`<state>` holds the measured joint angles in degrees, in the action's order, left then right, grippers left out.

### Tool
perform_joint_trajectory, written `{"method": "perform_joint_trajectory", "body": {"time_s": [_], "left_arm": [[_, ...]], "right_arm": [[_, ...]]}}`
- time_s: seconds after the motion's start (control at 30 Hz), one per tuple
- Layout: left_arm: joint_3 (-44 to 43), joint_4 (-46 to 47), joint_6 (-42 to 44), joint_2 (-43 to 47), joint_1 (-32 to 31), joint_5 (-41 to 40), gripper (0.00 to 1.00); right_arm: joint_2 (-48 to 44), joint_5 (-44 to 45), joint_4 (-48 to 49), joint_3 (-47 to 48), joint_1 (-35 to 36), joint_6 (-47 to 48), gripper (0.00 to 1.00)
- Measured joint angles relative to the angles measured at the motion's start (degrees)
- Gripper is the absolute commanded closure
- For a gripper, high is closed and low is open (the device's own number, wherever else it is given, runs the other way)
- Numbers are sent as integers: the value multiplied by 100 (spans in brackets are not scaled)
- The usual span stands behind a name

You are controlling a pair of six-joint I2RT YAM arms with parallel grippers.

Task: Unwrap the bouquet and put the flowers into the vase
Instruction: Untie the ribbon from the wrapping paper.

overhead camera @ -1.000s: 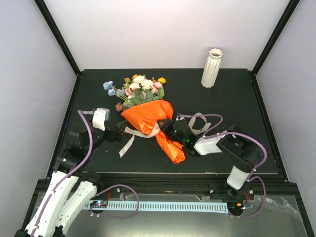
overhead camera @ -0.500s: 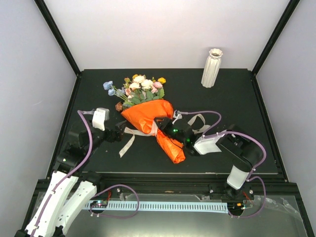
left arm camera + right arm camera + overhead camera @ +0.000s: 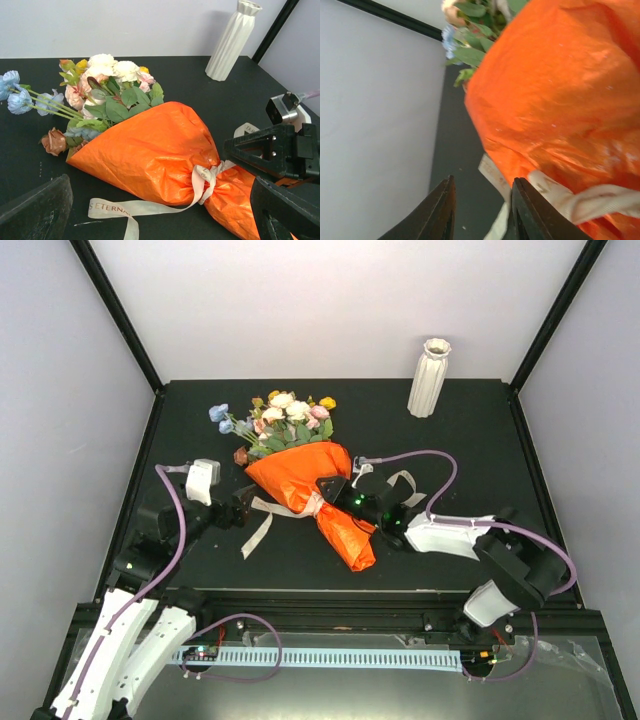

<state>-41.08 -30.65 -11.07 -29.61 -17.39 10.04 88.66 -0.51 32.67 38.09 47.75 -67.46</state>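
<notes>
The bouquet (image 3: 298, 473) lies slantwise on the surface (image 3: 480, 440), blooms away, its ribbon knot (image 3: 316, 504) just beside the right tool (image 3: 330, 487), jaws narrowly apart on nothing; the left tool (image 3: 244, 508) gapes wide nearby.

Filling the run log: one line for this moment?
bouquet wrapped, ribbon tied | right jaws open at ribbon | left jaws open | vase upright
</notes>
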Motion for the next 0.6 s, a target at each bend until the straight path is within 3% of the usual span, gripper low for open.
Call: {"method": "perform_joint_trajectory", "body": {"time_s": [0.27, 0.6], "left_arm": [[0, -2, 0, 0, 0, -15, 1], [0, 0, 0, -2, 0, -20, 1]], "right_arm": [[44, -146, -1198, 153, -4, 83, 58], [881, -595, -1191, 457, -4, -219, 57]]}}
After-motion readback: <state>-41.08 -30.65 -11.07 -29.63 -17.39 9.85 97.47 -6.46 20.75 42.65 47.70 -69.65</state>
